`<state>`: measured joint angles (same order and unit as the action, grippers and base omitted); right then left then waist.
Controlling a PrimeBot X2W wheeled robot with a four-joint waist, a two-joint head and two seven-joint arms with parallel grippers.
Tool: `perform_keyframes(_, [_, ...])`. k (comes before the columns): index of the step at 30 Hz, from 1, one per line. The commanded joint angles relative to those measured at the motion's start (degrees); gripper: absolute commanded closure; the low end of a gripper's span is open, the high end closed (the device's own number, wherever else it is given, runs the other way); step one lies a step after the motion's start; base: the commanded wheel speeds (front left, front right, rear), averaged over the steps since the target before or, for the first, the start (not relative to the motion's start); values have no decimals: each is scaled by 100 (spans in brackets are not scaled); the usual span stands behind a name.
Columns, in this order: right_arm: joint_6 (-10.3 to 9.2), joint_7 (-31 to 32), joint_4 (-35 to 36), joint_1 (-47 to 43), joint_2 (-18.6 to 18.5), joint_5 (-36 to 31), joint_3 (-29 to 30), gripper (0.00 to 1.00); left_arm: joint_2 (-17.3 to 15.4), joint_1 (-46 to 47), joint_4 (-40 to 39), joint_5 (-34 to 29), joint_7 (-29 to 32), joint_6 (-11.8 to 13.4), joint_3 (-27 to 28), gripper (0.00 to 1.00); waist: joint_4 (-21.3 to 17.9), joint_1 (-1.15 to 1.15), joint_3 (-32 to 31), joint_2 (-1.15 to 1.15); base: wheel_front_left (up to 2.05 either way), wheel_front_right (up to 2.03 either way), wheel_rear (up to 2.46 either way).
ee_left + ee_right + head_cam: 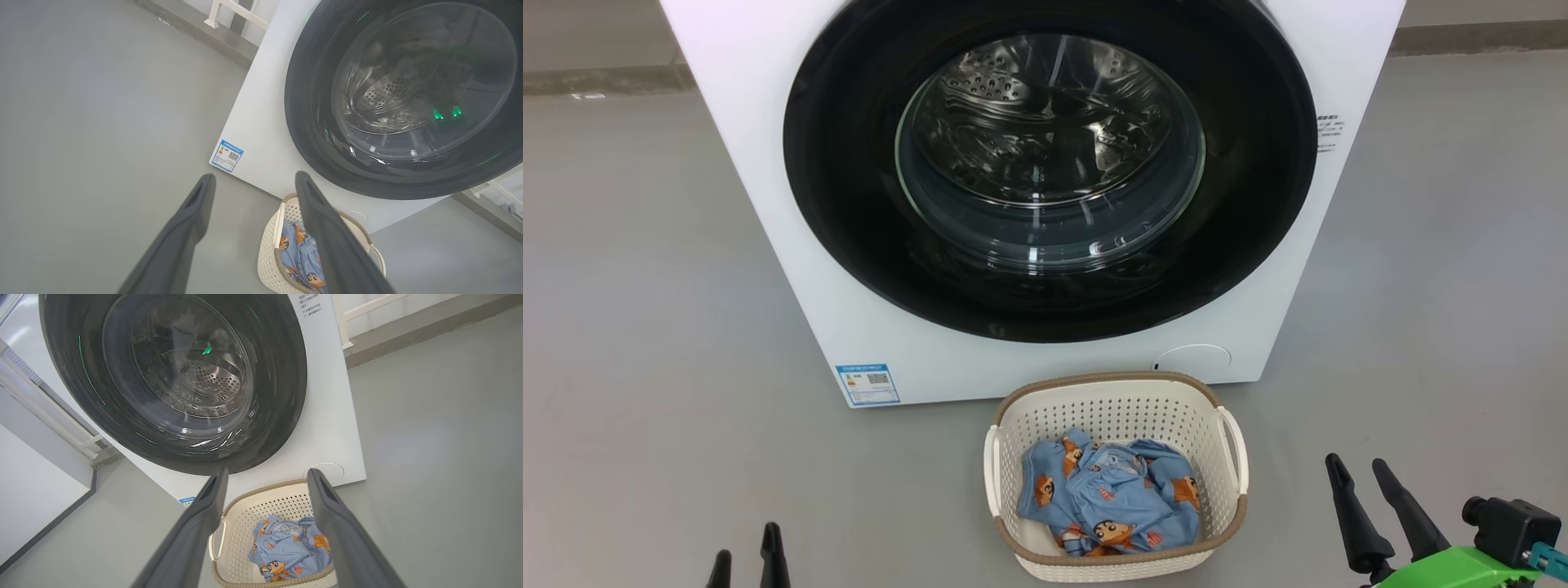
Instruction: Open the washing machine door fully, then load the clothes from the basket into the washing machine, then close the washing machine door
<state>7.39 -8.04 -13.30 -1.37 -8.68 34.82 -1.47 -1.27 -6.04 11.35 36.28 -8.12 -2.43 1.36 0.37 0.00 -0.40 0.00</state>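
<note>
1. Left gripper (745, 562): head view, 7 o'clock. Only the two dark tips poke up from the bottom edge. They stand apart with nothing between them, over bare floor (645, 286).
2. Right gripper (1357, 469): head view, 5 o'clock. Fingers spread and empty, pointing up toward 11 o'clock.
3. Basket (1107, 378): head view, 6 o'clock, on the floor between the two grippers and nearer the right one. Neither gripper touches it.
4. Clothes (1107, 498): crumpled blue bundle lying in the basket bottom, toward the near side.
5. Washing machine (768, 163): 12 o'clock from the basket, just behind it.
6. Door (849, 163): shut, flat against the machine front. The steel drum (1045, 106) shows through the glass.
7. Blue label (867, 384): 7 o'clock corner of the machine front.
8. Left wrist view: basket at 6 o'clock, partly behind one finger, door at 2 o'clock.
9. Right wrist view: basket at 6 o'clock between the fingers, door at 11 o'clock.
</note>
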Motion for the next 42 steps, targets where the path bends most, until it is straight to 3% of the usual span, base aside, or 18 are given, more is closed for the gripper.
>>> perform_keyframes(1, [7,-97,137,78,-109,-180,-127,0,-107,75,-185,-209,-85,35,140,0,-9,0,-6,0,0,0,0])
perform_keyframes(19, [9,-415,205,-15,-243,-1415,-301,0,-135,-190,-367,-1676,-405,131,116,0,-68,0,7,0,0,0,0])
perform_keyframes(37, [10,-696,319,-82,-378,-2520,-297,0,-161,-341,-534,-2746,-687,217,191,0,-76,0,21,0,0,0,0])
perform_keyframes(42, [10,-696,342,-100,-327,-2521,-128,0,-161,-354,-542,-2708,-687,232,207,0,-78,0,20,0,0,0,0])
